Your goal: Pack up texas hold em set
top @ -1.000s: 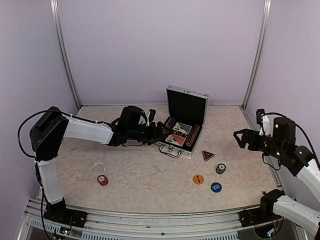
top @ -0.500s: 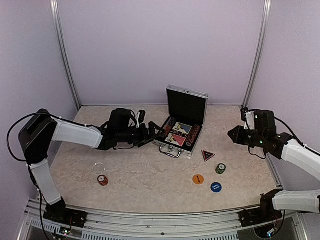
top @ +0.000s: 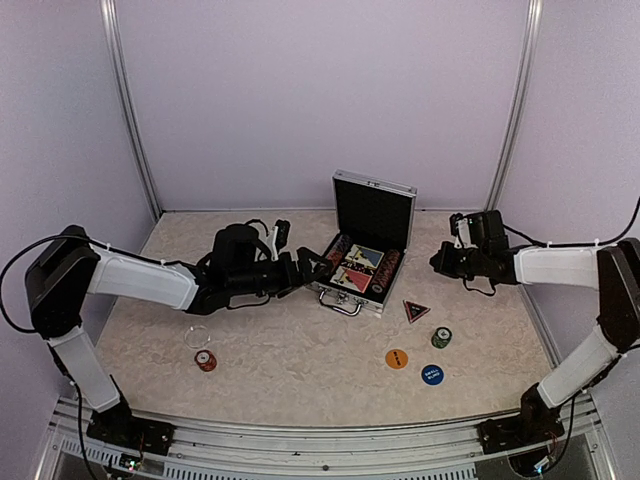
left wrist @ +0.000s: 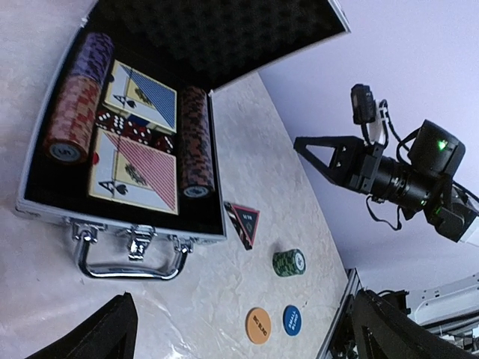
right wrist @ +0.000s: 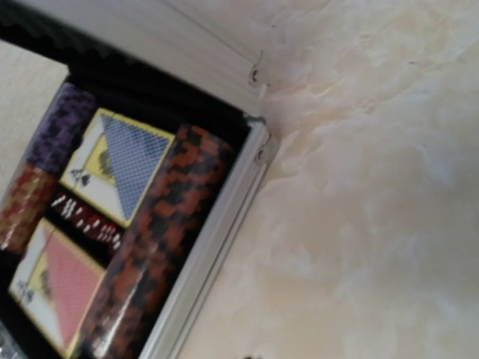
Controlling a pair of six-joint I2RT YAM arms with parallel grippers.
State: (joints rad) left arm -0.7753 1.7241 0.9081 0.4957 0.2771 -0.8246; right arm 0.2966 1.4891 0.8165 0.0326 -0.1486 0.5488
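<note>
Well, my left gripper (top: 312,268) is spread wide with nothing between its fingers. It hovers at the left end of the open briefcase (top: 374,214). From those fingers the case lies straight ahead, with its lid standing up at the far side and its metal handle (left wrist: 131,254) turned toward me.

Inside the black lining I see a blue-backed deck (left wrist: 142,93) and a red-backed deck (left wrist: 135,166), with a strip of dice (left wrist: 127,127) between them. A red chip row (left wrist: 71,120) and a purple chip row (left wrist: 93,56) lie on one side of the cards, and a dark red chip row (left wrist: 194,142) lies on the other.

My right gripper (top: 437,262) is clenched tight on nothing. It hangs off the case's right side, apart from it and pointing at it. The dark red row and the case's silver rim are the nearest things in front of it.

Four pieces lie outside the case on the table (top: 300,340). They are below my right gripper and across from the left one. The triangular marker (top: 416,310) is just off the case's front corner, and the green chip stack (top: 441,337) is a little past it. The orange disc (top: 397,358) and the blue disc (top: 432,375) are closer to my bases.

Closer to my bases than my left gripper, a lone red chip (top: 205,361) stack sits beside a clear ring (top: 197,336), well apart from the case.
</note>
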